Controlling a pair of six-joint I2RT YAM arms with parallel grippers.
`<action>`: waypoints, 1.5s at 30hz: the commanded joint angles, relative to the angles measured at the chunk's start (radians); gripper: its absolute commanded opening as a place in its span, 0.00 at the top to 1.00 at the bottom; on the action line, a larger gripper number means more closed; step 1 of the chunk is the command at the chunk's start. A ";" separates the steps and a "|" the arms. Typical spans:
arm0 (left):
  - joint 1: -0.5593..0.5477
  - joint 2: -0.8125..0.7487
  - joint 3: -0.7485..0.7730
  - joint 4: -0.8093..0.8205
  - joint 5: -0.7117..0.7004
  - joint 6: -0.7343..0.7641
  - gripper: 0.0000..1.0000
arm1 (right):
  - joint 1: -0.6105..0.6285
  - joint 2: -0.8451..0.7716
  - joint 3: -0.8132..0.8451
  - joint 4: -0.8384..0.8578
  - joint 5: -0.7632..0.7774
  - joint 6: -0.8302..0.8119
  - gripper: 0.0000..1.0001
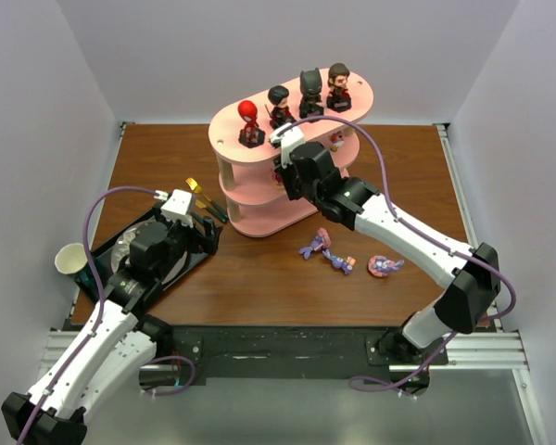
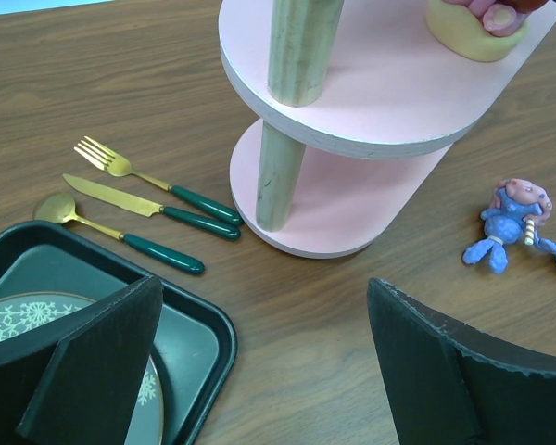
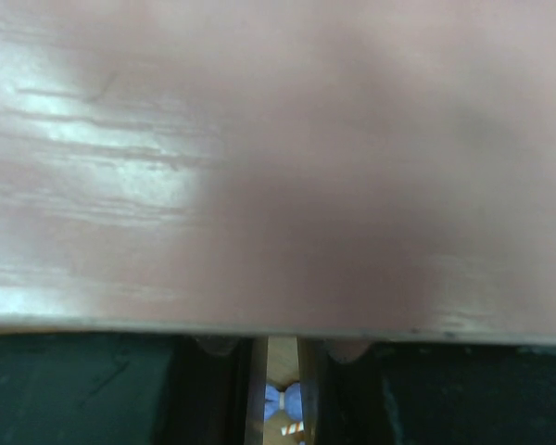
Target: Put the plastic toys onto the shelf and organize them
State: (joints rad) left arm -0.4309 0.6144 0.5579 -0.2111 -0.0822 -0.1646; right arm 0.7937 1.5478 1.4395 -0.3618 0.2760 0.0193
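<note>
Table — shelf with four figures

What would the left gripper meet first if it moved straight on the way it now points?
Likely the shelf's wooden post or middle board just ahead of the left gripper, its jaws open. Depth is unclear.

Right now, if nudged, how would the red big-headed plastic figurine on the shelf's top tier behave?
The red big-headed figurine, large head over a small black base, looks top-heavy and would probably tip rather than slide. Moulded plastic suggests stiff and light. Standing near the rim of the pale pink shelf, it could fall off.
</note>
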 commanded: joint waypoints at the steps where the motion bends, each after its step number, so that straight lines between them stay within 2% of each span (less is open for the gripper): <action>1: 0.009 -0.002 0.005 0.022 0.010 -0.003 0.04 | -0.002 -0.021 -0.065 0.056 0.038 0.007 0.82; 4: 0.009 -0.002 0.004 0.022 0.009 -0.003 0.04 | -0.002 -0.038 -0.103 0.110 0.042 0.007 0.82; 7: 0.009 -0.001 0.004 0.022 0.012 -0.003 0.04 | -0.002 -0.045 -0.123 0.141 0.048 -0.001 0.77; 12: 0.009 -0.001 0.004 0.026 0.013 -0.003 0.04 | -0.001 -0.048 -0.129 0.144 0.048 0.004 0.60; 19: 0.009 0.004 0.004 0.024 0.018 -0.003 0.04 | -0.002 -0.112 -0.140 0.144 0.000 0.030 0.42; 23: 0.009 0.005 0.002 0.027 0.027 -0.001 0.04 | -0.002 -0.220 -0.186 0.129 -0.008 0.042 0.30; 24: 0.009 0.005 0.002 0.027 0.033 -0.001 0.04 | -0.002 -0.245 -0.203 0.126 -0.005 0.044 0.24; 30: 0.009 0.016 -0.003 0.039 0.076 0.002 0.04 | -0.016 -0.434 -0.338 0.025 0.048 0.096 0.11; 35: 0.009 0.033 -0.004 0.047 0.114 0.002 0.04 | -0.074 -0.537 -0.428 -0.037 0.054 0.146 0.11; 40: 0.009 0.053 -0.006 0.049 0.140 0.000 0.03 | -0.186 -0.627 -0.573 -0.052 -0.056 0.225 0.11; 45: 0.009 0.070 -0.004 0.049 0.151 0.000 0.03 | -0.217 -0.637 -0.671 -0.043 -0.103 0.206 0.14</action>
State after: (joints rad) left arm -0.4274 0.6750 0.5575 -0.2024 0.0391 -0.1646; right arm 0.5865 0.9199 0.8143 -0.4065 0.2379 0.2096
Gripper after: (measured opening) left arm 0.966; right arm 0.877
